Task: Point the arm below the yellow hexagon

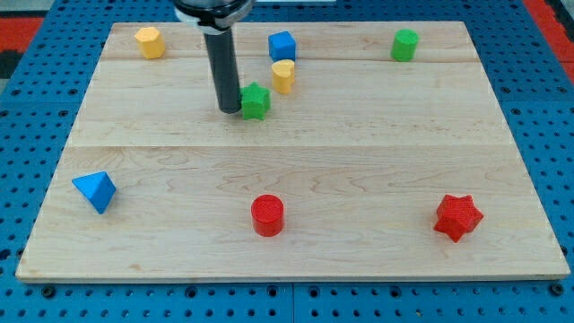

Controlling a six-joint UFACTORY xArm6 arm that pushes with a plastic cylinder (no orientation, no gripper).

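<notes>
Your tip [230,109] upper centre of the frame, touching the green star [256,101] on its left, holding nothing, yellow hexagon [150,42] upper left, well apart.

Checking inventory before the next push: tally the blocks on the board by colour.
Yellow: 2, yellow hexagon block, yellow heart block
Blue: 2, blue cube, blue pyramid
Green: 2, green cylinder, green star
Red: 2, red cylinder, red star
Total: 8
</notes>
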